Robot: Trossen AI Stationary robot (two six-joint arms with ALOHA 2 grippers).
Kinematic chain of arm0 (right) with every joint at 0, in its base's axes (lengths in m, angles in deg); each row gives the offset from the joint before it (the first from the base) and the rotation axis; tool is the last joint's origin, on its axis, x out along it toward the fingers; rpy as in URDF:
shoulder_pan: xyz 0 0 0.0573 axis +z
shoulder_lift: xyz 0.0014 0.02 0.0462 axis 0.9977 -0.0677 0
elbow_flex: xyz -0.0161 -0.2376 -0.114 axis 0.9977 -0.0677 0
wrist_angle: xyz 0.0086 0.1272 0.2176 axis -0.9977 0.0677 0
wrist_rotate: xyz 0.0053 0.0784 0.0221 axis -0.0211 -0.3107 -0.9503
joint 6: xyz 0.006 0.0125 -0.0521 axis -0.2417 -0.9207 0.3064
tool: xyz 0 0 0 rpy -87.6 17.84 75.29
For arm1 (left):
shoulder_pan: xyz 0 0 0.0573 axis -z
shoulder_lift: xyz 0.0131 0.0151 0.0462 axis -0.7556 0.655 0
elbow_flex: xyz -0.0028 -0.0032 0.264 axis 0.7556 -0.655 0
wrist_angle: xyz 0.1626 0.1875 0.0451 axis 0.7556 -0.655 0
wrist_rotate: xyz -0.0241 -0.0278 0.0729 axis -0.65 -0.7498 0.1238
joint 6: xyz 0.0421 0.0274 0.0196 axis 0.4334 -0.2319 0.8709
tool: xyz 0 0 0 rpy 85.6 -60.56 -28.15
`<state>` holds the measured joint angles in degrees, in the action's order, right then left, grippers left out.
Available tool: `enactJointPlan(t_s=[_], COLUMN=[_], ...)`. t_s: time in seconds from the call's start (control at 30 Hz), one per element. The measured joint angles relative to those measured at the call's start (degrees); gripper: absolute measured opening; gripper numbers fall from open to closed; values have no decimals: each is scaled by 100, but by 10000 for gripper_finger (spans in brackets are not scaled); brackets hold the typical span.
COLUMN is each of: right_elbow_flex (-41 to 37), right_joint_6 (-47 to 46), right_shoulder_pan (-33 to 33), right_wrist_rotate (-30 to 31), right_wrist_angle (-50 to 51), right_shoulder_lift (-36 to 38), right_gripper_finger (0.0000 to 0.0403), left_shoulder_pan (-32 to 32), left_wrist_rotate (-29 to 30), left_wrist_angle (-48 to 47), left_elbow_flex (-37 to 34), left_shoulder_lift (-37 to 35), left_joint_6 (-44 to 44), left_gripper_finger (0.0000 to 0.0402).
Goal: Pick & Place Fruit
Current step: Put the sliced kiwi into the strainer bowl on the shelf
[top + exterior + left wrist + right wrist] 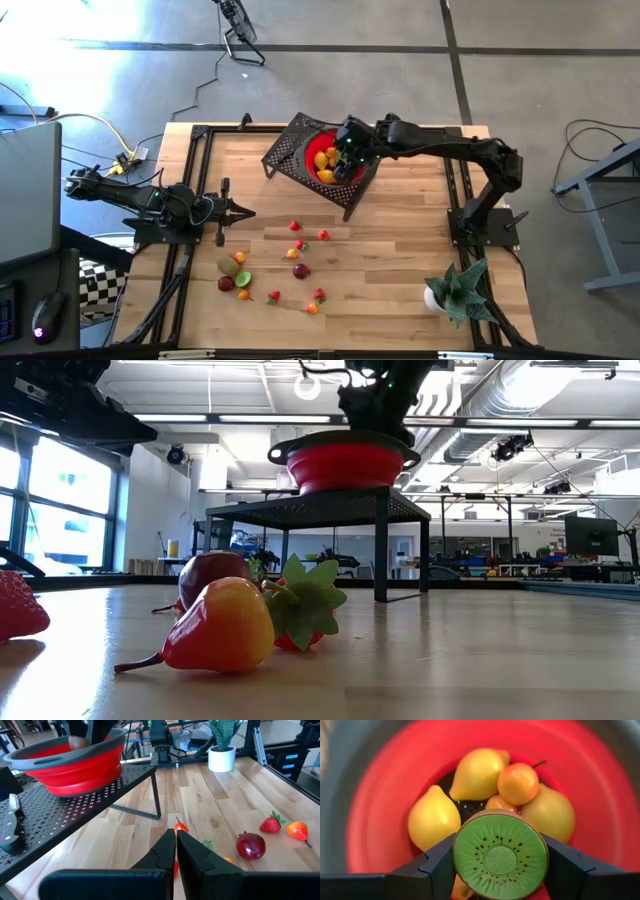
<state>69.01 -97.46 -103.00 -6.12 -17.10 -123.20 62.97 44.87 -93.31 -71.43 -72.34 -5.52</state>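
The right gripper (500,852) clamps a kiwi half (500,854) between its two dark fingers (437,865), the green cut face with its black seeds turned toward the wrist camera. It hangs over the red bowl (380,810), near the upper middle of the high view, directly above the fruit already inside: three yellow pieces (434,817) and a few orange ones (518,783) crowded around the bowl's dark perforated bottom. The bowl sits on a black perforated stand (290,150) on the wooden desk (400,250).

The left gripper (176,840) is closed and empty, its fingers pressed together; the arm lies at the left edge of the desk in the high view, pointing toward the middle.

The rest of the fruit (296,252) is scattered over the desk in the lower middle of the high view, well apart from the bowl. In the low view a yellow-red pear (215,628) lies closest to the camera, with a dark red apple (210,572) behind it. A potted plant (455,290) stands at the lower right of the desk.
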Motion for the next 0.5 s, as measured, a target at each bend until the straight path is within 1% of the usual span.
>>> enactJointPlan(t_s=[0.17, 0.3, 0.5], right_elbow_flex=[0, 0, 0], right_joint_6=[4, 194, 297], right_shoulder_pan=[-1, 0, 6], right_wrist_rotate=[-8, 13, 35], right_wrist_angle=[-6, -30, -62], right_shoulder_lift=[-118, -129, -129], right_gripper_finger=[229, 230, 252], left_shoulder_pan=[-1, 0, -2], left_wrist_rotate=[-2, -2, -4], left_wrist_angle=[-3, -5, -4], left_elbow_flex=[0, 0, 0], left_shoulder_lift=[2, 2, 2], left_joint_6=[0, 0, 0], left_gripper_finger=[12, 12, 12])
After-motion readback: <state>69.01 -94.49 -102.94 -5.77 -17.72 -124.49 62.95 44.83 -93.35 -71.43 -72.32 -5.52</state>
